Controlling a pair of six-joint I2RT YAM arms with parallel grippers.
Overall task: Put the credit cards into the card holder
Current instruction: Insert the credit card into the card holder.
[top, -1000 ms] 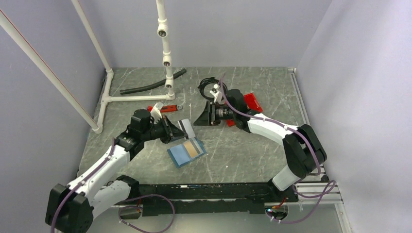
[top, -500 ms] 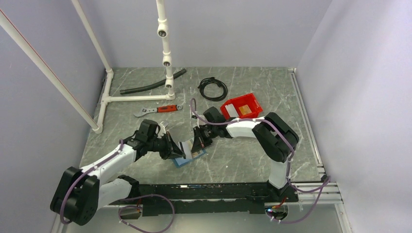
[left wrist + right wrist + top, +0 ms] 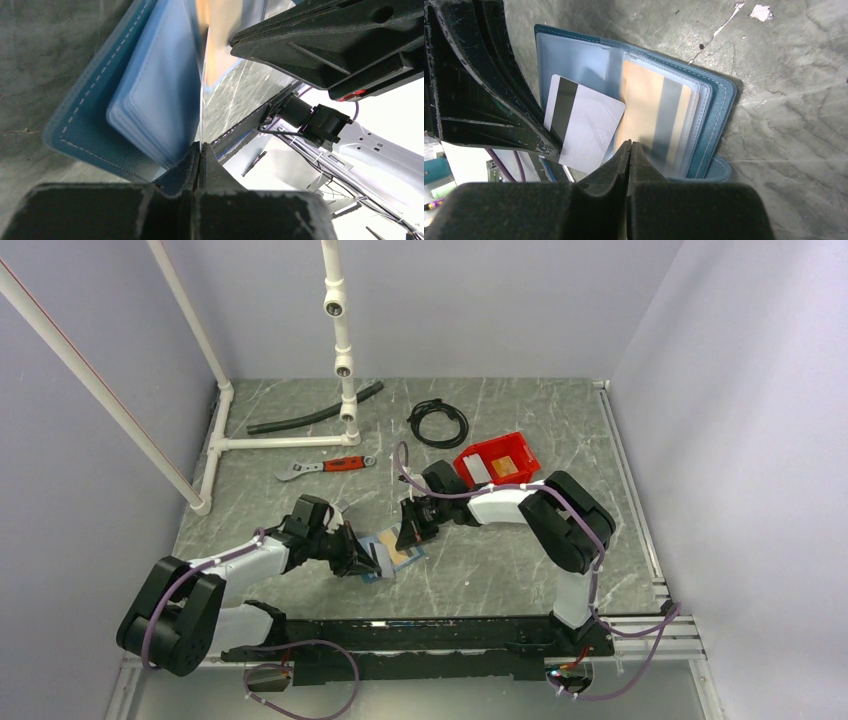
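Note:
The blue card holder lies open on the table, a tan-orange credit card inside one of its clear pockets. My left gripper is shut on the white credit card, which has a dark stripe. It holds the card slanted over the holder's left half. My right gripper is shut, its tips at the near edge of the clear pockets, between the two cards. I cannot tell whether it pinches a pocket. From above, both grippers meet at the holder.
A red bin stands behind the right arm, with a coiled black cable further back. A red-handled wrench, a black hose and a white pipe frame occupy the back left.
My right arm swung from near the red bin down to the holder and its jaws shut. My left gripper lowered the white card to the holder.

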